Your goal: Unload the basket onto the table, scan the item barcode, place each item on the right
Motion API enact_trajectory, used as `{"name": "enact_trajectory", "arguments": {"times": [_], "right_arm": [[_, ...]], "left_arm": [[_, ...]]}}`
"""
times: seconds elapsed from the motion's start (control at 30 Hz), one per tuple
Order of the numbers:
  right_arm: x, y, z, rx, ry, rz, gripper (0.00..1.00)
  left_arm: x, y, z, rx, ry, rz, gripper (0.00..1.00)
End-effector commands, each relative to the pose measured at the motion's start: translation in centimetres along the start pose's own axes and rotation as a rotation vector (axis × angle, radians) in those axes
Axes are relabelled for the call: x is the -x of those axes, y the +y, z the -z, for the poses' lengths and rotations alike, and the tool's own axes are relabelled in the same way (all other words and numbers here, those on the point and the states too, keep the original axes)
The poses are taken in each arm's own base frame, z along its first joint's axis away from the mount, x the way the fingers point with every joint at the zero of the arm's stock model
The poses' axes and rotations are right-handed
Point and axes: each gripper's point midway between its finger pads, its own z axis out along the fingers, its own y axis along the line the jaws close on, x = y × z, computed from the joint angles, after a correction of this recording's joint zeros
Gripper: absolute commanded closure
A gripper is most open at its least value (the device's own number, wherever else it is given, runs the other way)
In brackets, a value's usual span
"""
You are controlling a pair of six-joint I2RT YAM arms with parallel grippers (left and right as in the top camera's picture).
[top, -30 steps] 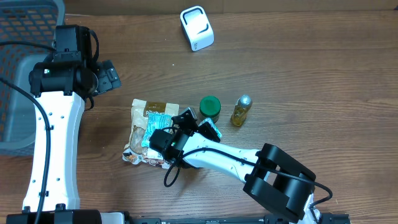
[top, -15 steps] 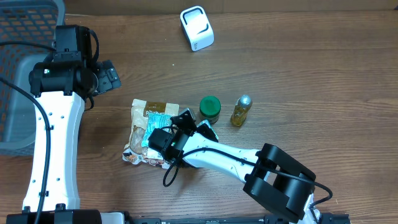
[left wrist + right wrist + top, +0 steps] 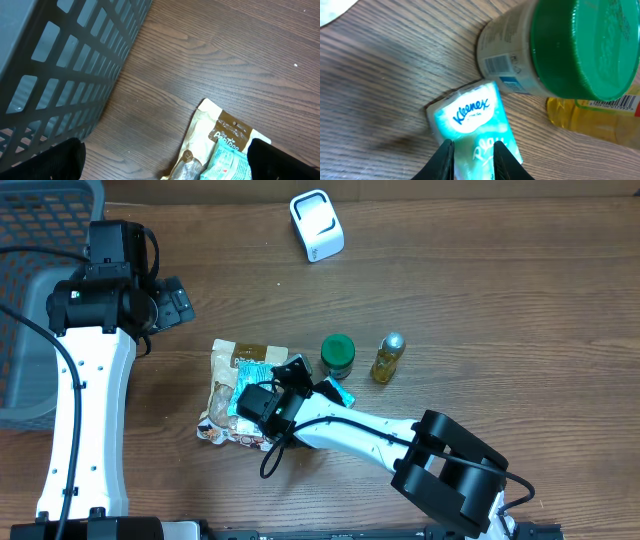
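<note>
Far left is the gray basket (image 3: 40, 240). My left claw (image 3: 178, 302) hangs by it, spread wide, holding nothing. In the middle the blue tissue pack (image 3: 470, 117) lies on the counter (image 3: 500, 300), just below the green-lid jar (image 3: 338, 352). My right claw (image 3: 474, 160) sits over its face; I cannot tell if it squeezes.

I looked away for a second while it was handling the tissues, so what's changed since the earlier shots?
The right gripper, its fingers above the Kleenex pack, shifted slightly toward the snack bag, and the pack moved with it. Its fingers have opened a little. The left gripper, jar, bottle and white device stayed put.
</note>
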Motion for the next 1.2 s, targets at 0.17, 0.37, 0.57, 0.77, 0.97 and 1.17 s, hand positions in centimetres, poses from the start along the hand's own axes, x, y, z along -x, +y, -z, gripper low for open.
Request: {"name": "enact_trajectory", "arguments": {"times": [0.17, 0.37, 0.57, 0.77, 0.97, 1.17], "right_arm": [[0.9, -2.7, -0.3, 0.015, 0.072, -0.071, 0.78], [1.2, -3.9, -0.1, 0.108, 0.126, -0.152, 0.78], [1.0, -2.6, -1.0, 0.328, 0.225, -0.152, 0.78], [1.4, -3.7, -2.1, 0.401, 0.263, -0.199, 0.77], [0.9, -3.0, -2.2, 0.481, 0.306, -0.206, 0.73], [0.3, -0.1, -0.6, 0.667, 0.361, -0.216, 0.70]], "left_arm": [[0.4, 0.3, 0.4, 0.009, -0.018, -0.007, 0.01], [0.4, 0.3, 0.4, 0.009, -0.018, -0.007, 0.00], [0.4, 0.3, 0.4, 0.009, -0.018, -0.007, 0.01], [0.4, 0.3, 0.4, 0.009, -0.018, -0.007, 0.01], [0.4, 0.3, 0.4, 0.009, -0.018, -0.007, 0.01], [0.4, 0.3, 0.4, 0.009, -0.018, -0.007, 0.01]]}}
